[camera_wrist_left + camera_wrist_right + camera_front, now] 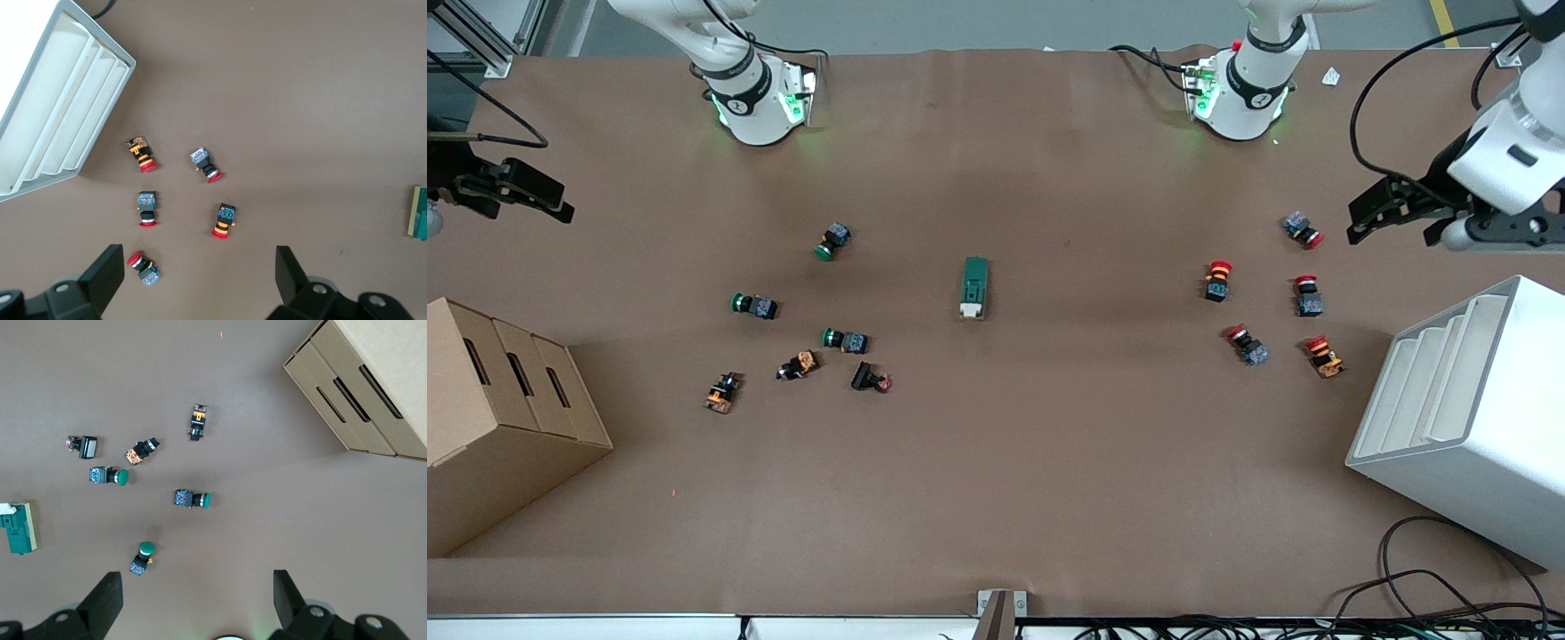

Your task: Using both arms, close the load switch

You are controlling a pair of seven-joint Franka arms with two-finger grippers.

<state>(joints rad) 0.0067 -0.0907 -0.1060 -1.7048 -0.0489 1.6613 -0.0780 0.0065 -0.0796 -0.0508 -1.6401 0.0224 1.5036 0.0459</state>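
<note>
While untouched | load switch (975, 286) lengthwise toward camera | lever end nearer

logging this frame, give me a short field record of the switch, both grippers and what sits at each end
load switch: mid-table, lying alone, untouched
left gripper: open, up over the red buttons
right gripper: open, up over the table near the green buttons
left arm's end: white rack
right arm's end: cardboard box
</note>
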